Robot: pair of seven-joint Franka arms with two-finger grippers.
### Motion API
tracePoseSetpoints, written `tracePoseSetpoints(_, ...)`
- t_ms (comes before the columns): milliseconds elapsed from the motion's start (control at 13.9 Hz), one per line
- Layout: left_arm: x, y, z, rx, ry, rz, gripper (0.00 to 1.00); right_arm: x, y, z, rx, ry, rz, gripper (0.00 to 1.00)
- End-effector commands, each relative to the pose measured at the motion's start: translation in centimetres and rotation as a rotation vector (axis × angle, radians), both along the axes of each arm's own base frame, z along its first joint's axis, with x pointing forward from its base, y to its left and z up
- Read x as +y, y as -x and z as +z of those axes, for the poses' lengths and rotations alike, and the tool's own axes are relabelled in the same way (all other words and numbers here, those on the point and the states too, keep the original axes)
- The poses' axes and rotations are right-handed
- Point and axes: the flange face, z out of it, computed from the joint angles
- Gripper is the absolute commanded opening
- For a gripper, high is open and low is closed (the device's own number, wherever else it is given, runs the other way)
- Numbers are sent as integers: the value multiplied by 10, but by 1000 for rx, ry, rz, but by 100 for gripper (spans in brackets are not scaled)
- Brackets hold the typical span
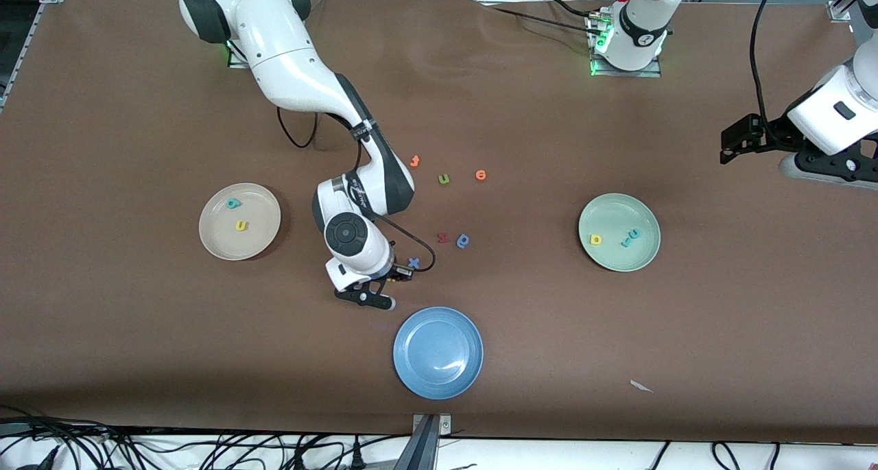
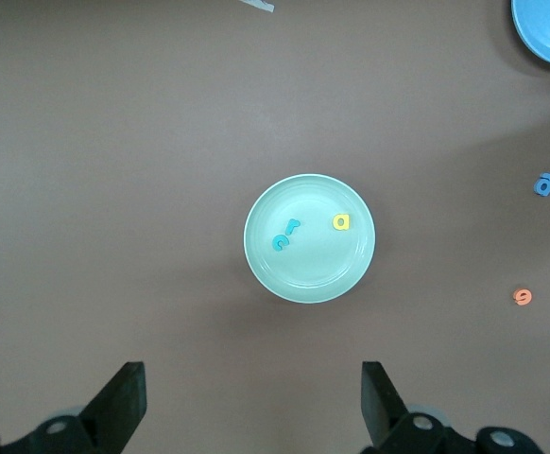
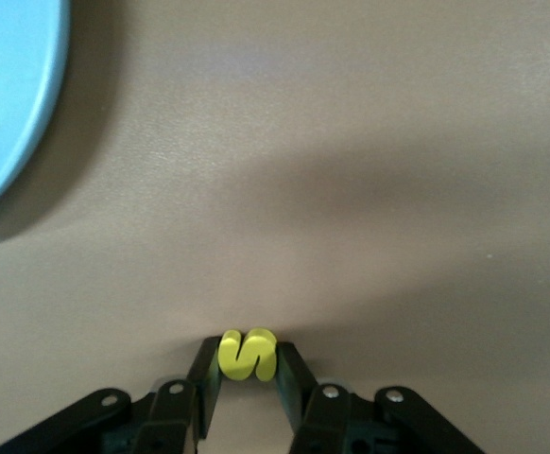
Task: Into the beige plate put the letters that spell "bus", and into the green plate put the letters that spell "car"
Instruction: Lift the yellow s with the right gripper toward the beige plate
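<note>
Right wrist view: my right gripper (image 3: pixel 247 376), pinched shut on the yellow "s" (image 3: pixel 247 354), hangs over bare table with the blue plate (image 1: pixel 218 245) at its ten o'clock, while my left gripper (image 2: pixel 252 405) waits wide open.

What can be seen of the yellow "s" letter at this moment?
The yellow "s" is a small, thick letter in bright yellow, matte and soft-looking like foam. It is pinched at its sides between the black fingers of the right gripper, which is shut on it, over bare brown table next to the blue plate. Only its face and upper edge show in the right wrist view; the front view hides it under the gripper.
</note>
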Motion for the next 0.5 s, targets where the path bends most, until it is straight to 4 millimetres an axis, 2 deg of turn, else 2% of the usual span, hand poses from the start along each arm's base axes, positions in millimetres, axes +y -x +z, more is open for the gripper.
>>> tracePoseSetpoints(0, -3, 4, 8, 0, 2, -12, 100, -14, -5, -2, 41, 40, 5, 21)
tracePoseSetpoints(144, -1, 4, 8, 0, 2, -10, 100, -24, -7, 14, 65, 66, 27, 21)
tracePoseSetpoints(432, -3, 4, 8, 0, 2, -13, 100, -27, -8, 28, 80, 74, 39, 21)
